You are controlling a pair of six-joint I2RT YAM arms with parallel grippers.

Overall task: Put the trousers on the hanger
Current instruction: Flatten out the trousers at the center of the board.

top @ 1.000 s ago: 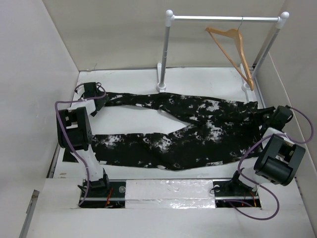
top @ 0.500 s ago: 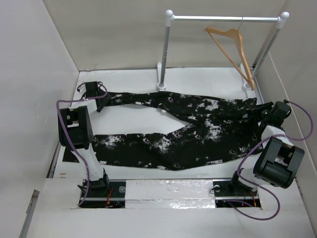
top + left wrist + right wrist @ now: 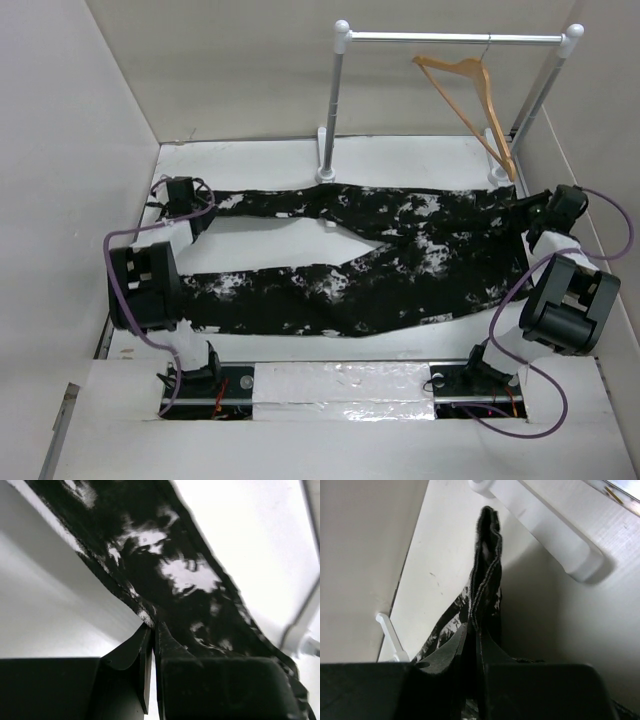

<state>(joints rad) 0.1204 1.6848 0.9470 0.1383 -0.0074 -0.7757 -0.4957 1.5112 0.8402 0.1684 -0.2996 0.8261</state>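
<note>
Lying flat across the white bench [image 3: 420,160], the soft black white-splattered fabric trousers [image 3: 400,250] looked limp; your left tool [image 3: 153,630] was clamped on a leg cuff, your right tool [image 3: 473,627] on the waistband.

There is one pair of trousers [image 3: 400,250], with two legs, and it is the only garment on the one desk [image 3: 400,160]. One wooden hanger [image 3: 470,95] is in view, with a single metal hook. There is one rack [image 3: 450,37], made of two upright posts and one top rail. Two arms [image 3: 145,285] are present, each with one gripper, so two in all: the left gripper [image 3: 183,195] and the right gripper [image 3: 553,207].
</note>
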